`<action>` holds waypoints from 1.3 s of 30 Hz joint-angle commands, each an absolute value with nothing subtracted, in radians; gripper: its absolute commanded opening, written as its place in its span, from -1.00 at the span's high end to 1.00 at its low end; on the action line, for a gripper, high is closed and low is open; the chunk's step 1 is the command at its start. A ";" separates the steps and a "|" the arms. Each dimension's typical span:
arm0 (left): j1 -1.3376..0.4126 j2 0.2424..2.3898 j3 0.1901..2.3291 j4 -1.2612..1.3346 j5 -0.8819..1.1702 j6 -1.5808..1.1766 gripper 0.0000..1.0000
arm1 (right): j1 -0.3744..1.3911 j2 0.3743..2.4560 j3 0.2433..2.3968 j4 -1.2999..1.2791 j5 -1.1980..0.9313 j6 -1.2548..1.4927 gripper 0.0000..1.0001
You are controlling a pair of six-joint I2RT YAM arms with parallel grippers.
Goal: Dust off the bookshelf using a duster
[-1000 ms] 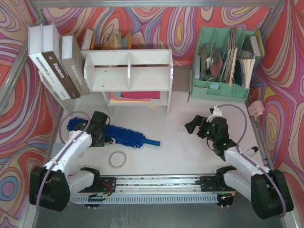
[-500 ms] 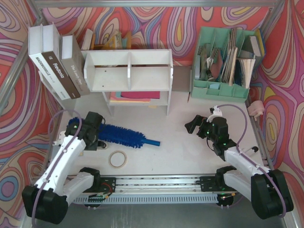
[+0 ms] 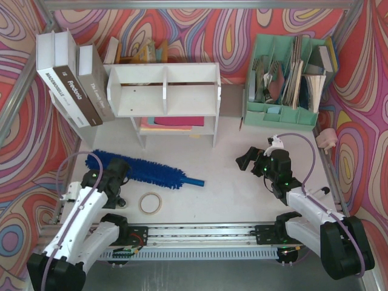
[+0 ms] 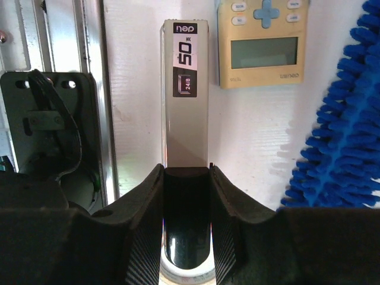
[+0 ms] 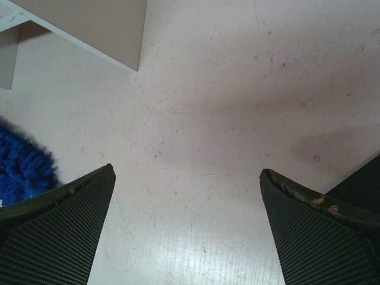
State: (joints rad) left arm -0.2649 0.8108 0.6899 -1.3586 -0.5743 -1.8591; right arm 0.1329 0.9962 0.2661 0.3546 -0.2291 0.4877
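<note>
Left gripper (image 4: 186, 178) is pinching a grey bar (image 4: 186, 101) beside the duster (image 3: 145, 171), with a tape roll (image 3: 141, 204) on its near side. Right gripper (image 5: 187, 172) is gaping wide.

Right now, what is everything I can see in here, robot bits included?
bookshelf: one, white, back middle of the table
paper stack: one, pink and yellow, on its lower shelf
duster: one, blue, lying in front of the bookshelf
tape roll: one, pale, just nearer than the duster
books: several, white and brown, leaning at back left
file organizer: one, mint green, back right, full of papers
timer: one, yellow, beside the duster
pink lump: one, right edge, too small to identify
table: one, white
left pincer: black, shut on a slim grey bar
right pincer: black, open above the table
</note>
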 commanded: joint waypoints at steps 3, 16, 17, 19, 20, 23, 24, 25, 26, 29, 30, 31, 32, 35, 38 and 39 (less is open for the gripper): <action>-0.232 0.828 0.659 -1.328 -0.638 -1.844 1.00 | 0.141 1.001 0.273 0.379 -0.219 0.494 -0.94; -0.103 0.801 0.576 -1.216 -0.573 -1.704 1.00 | 0.142 0.999 0.274 0.376 -0.215 0.493 -0.93; -0.099 0.802 0.571 -1.210 -0.574 -1.697 1.00 | 0.142 1.001 0.275 0.374 -0.215 0.494 -0.93; -0.092 0.802 0.563 -1.203 -0.571 -1.690 1.00 | 0.142 1.002 0.276 0.374 -0.214 0.494 -0.94; -0.089 0.803 0.558 -1.197 -0.570 -1.687 1.00 | 0.141 1.003 0.275 0.374 -0.214 0.494 -0.94; -0.083 0.807 0.543 -1.181 -0.561 -1.681 1.00 | 0.142 1.002 0.276 0.374 -0.215 0.494 -0.94; -0.080 0.811 0.540 -1.175 -0.558 -1.680 1.00 | 0.141 1.002 0.275 0.374 -0.215 0.494 -0.94; -0.077 0.815 0.536 -1.169 -0.554 -1.676 1.00 | 0.141 1.001 0.276 0.373 -0.213 0.493 -0.94; -0.077 0.817 0.532 -1.160 -0.551 -1.674 0.98 | 0.141 1.000 0.276 0.373 -0.213 0.493 -0.94; -0.072 0.828 0.527 -1.146 -0.545 -1.670 0.98 | 0.141 0.997 0.274 0.373 -0.213 0.492 -0.94; -0.069 0.832 0.527 -1.141 -0.543 -1.668 0.98 | 0.142 0.997 0.273 0.373 -0.212 0.493 -0.94; -0.068 0.834 0.526 -1.137 -0.542 -1.665 0.94 | 0.142 0.995 0.274 0.372 -0.212 0.494 -0.94; -0.066 0.837 0.526 -1.135 -0.541 -1.664 0.91 | 0.142 0.995 0.275 0.371 -0.212 0.494 -0.94; -0.064 0.840 0.527 -1.132 -0.540 -1.661 0.81 | 0.142 0.996 0.275 0.370 -0.212 0.493 -0.94; -0.063 0.839 0.526 -1.139 -0.544 -1.662 0.63 | 0.142 0.991 0.273 0.370 -0.210 0.494 -0.93; -0.062 0.839 0.527 -1.142 -0.545 -1.663 0.59 | 0.142 0.990 0.273 0.368 -0.209 0.492 -0.94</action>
State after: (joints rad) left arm -0.0708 0.8406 0.5354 -1.1305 -0.5205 -1.6775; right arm 0.1329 0.9966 0.2661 0.3542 -0.2276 0.4881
